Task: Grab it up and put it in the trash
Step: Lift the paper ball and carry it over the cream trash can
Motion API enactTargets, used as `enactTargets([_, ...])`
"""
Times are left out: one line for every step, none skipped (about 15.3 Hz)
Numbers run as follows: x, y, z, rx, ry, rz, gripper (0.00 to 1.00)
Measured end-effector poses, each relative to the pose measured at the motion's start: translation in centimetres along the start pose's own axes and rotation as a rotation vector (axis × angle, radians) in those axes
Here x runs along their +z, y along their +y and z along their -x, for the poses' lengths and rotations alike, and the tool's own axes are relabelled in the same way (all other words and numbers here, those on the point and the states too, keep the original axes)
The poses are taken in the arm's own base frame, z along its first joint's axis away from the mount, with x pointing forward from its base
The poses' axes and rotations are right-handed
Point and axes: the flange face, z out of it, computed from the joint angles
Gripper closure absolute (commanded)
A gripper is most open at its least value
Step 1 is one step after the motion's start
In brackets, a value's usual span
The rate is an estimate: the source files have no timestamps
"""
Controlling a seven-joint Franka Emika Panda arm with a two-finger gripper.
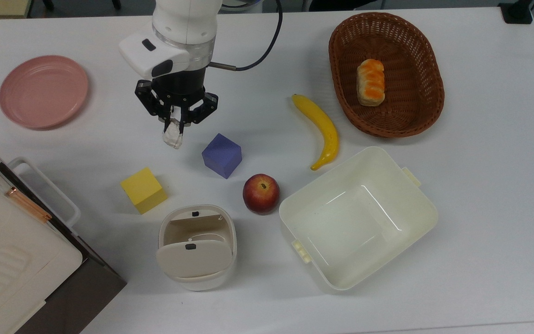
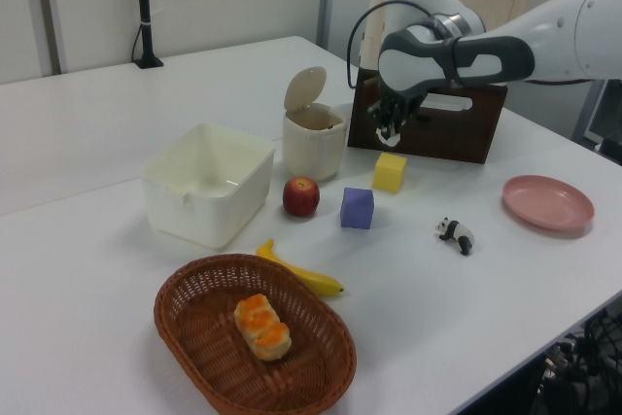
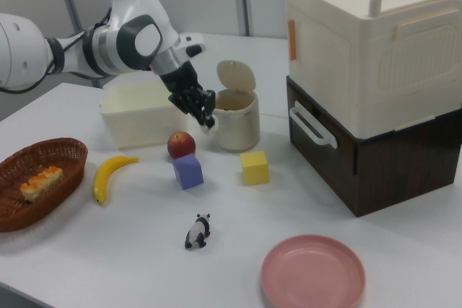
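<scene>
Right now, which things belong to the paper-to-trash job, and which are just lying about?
Job:
pincer, shut on the paper wad
swing-lid bin

Lying about:
purple cube
yellow cube
apple
banana
square tub
basket
pink plate
panda figurine

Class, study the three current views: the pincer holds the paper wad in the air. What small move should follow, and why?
Probably carry the paper wad, clamped in the pincer, toward the bin. Its flap is tipped open, and in the top view the wad hangs short of it, near the purple cube.
</scene>
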Motion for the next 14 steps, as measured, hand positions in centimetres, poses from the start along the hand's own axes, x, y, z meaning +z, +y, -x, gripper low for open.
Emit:
enactTargets([-0.3,-0.1,-0.5,0.005,0.011,-0.001,0.78])
enactTargets([-0.5,-0.2,-1.1,0.009,0.024,-0.001,0.78])
enactTargets([-0.7,-0.3,-1.8,0.009,0.038,-0.003,0.77])
enactTargets([-0.8,-0.6,-2.6,0.007,0.06,-0.006,0.77])
enactTargets([-1.0,-1.0,-3.5,0.004,0.095,-0.012,0.77])
enactTargets([-1.1,-1.5,-4.3,-0.001,0.137,-0.02,0.76])
enactTargets([-1.1,-1.8,-5.0,-0.003,0.174,-0.027,0.76])
enactTargets([-1.1,-2.0,-5.5,-0.005,0.205,-0.032,0.76])
enactTargets([-0.9,-2.2,-5.8,-0.006,0.227,-0.036,0.76])
enactTargets([-0.7,-2.3,-6.1,-0.008,0.247,-0.038,0.76])
enactTargets([-0.4,-2.4,-6.5,-0.011,0.273,-0.04,0.76])
enactTargets([-0.2,-2.5,-6.8,-0.013,0.299,-0.042,0.76])
enactTargets([0.0,-2.6,-7.2,-0.015,0.322,-0.045,0.76])
enactTargets([0.2,-2.6,-7.5,-0.015,0.342,-0.048,0.76])
